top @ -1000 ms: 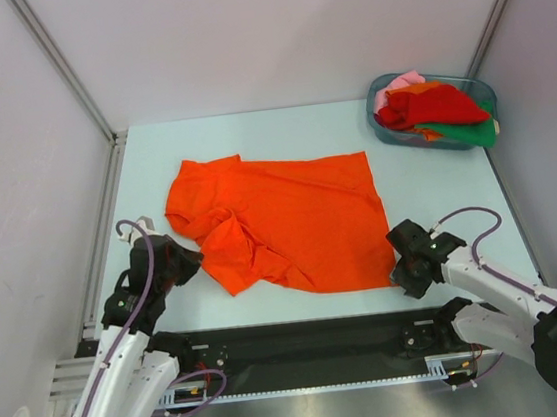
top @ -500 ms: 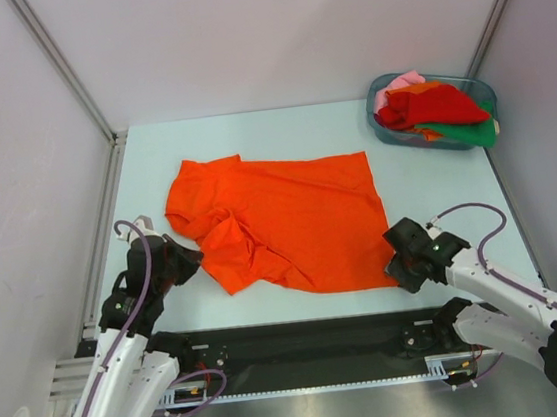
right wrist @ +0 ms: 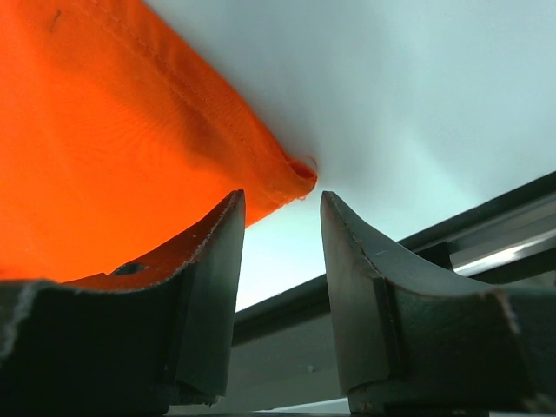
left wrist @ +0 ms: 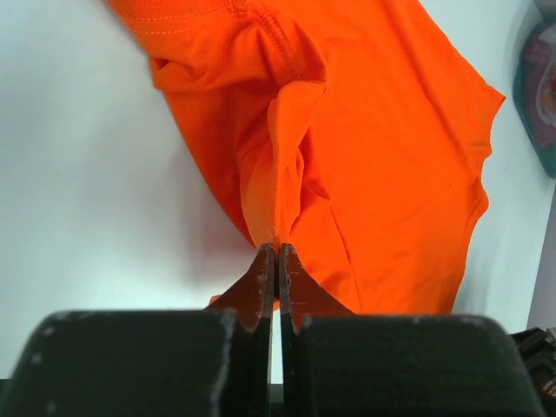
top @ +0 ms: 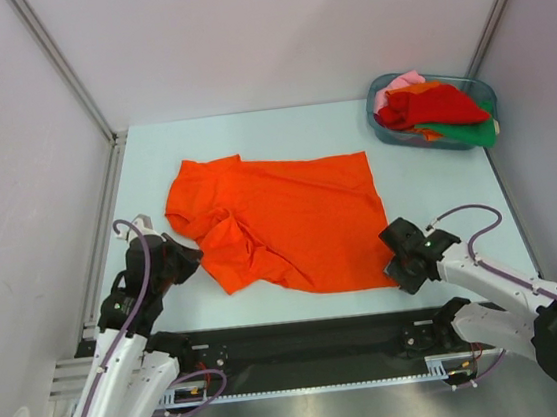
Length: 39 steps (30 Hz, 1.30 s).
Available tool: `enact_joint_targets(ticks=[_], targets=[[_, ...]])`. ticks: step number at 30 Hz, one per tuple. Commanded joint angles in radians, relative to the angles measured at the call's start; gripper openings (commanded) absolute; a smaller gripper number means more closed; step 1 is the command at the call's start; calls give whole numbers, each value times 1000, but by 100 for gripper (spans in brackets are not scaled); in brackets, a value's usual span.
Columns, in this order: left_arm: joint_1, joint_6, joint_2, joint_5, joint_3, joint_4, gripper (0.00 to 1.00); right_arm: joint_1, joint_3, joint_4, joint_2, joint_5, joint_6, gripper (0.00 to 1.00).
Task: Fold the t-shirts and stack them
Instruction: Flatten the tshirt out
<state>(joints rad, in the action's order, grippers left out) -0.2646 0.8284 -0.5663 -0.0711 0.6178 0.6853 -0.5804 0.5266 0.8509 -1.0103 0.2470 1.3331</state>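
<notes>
Two grippers work the orange t-shirt [top: 300, 216], which lies spread nearly flat on the table [top: 250, 136] just ahead of both, one sleeve bunched toward the left one. The left gripper [left wrist: 276, 250] is pressed tight together, and a raised ridge of cloth runs straight out from its tips, so it looks to be pinching a thin fold of the shirt near that bunched sleeve. The right gripper [right wrist: 281, 200] stands about half apart with nothing between its fingers; the hem corner [right wrist: 300, 169] lies just beyond its tips, flat on the surface. The step in hand seems to be taking that corner so the shirt can be folded. To do it well, I judge the right gripper should ease forward and low until the corner sits properly between the fingers, taking a good bite of hem and not the tip alone, before closing; then both arms should lift together so the cloth does not drag. Other t-shirts [top: 433, 108] lie heaped in the tub [top: 379, 121], far ahead and right of the right gripper
</notes>
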Motion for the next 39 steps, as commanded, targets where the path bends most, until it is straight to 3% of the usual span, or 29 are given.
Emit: enact_joint_targets(ticks=[1,10,13,17,20,25,26,30,36,39], targets=[[-5,-25,11,10,51,-4,0,-2,-20,-22,-7,26,34,45],[-5,-26,14,16,82,3,0,5,-48,-41,-37,40,38,40],[-5,-28,19,14,97,10,0,8,-45,-38,-48,40,31,32],[-5,-34,29,5,115,19,0,7,-45,-44,-31,52,12,0],[-5,-58,49,-15,137,22,0,10,-33,-73,21,75,-50,0],[-5,-172,60,-18,258,-26,0,8,79,-185,113,139,-368,0],[-5,-219,56,-21,288,-29,0,7,99,-219,131,138,-491,0],[-5,-328,46,-30,440,-101,0,11,214,-346,237,87,-708,0],[-5,-482,17,2,670,-177,0,2,443,-323,248,91,-934,0],[-5,-537,5,95,796,-217,0,2,555,-334,303,45,-1020,0]])
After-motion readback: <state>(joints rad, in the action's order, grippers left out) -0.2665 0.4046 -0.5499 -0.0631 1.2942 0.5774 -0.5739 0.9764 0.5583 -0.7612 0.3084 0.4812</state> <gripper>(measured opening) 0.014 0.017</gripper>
